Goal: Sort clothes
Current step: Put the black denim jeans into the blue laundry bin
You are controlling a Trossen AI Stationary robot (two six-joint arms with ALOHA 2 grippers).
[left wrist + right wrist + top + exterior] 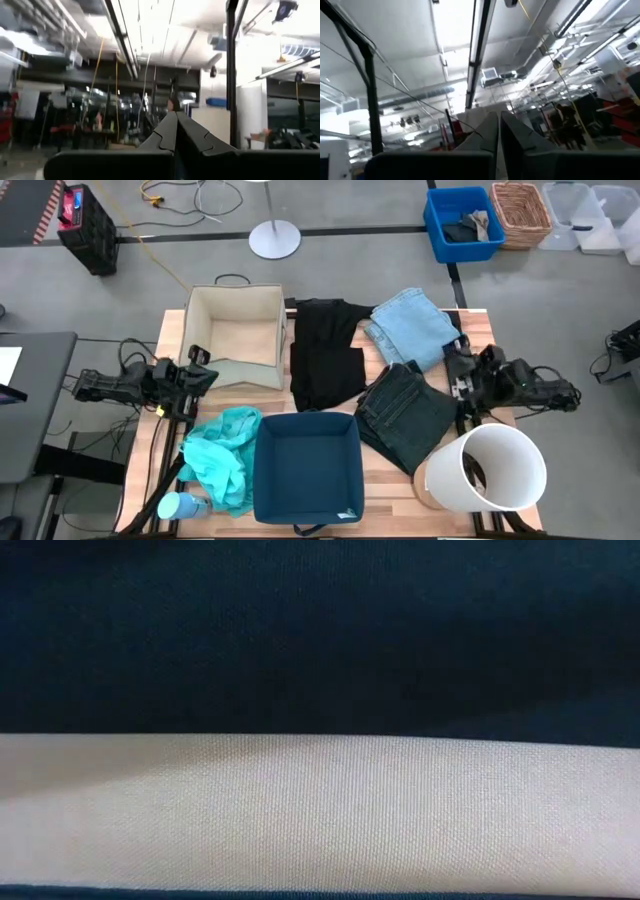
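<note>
A: Where are the clothes?

B: All four lie on the table (480, 320). The black garment (325, 350) is spread at the middle of the far half, just right of the beige bin (236, 335). The light jeans (412, 326) are folded at the far right, touching the black one's edge. The dark jeans (405, 413) sit nearer, below the light pair and overlapping its lower edge. The teal garment (222, 455) is crumpled at the near left, against the left side of the blue bin (306, 467).

A: And the bins?

B: The beige one is far left, the blue one at the near middle. Neither holds any of the four clothes. A white bucket (487, 468) stands upright at the near right corner, something dark inside it that I cannot make out.

A: The arms?

B: The left gripper (175, 117) is raised above the table's left edge, beside the beige bin. Its wrist view shows the fingers pressed together, clenched on nothing, aimed up at the ceiling. The right gripper (498, 119) is at the right edge, just beside the dark jeans, fingers likewise closed tight with nothing between them.

A: Anything from the low camera?

B: Only fabric filling the view, dark blue above and pale below
</note>
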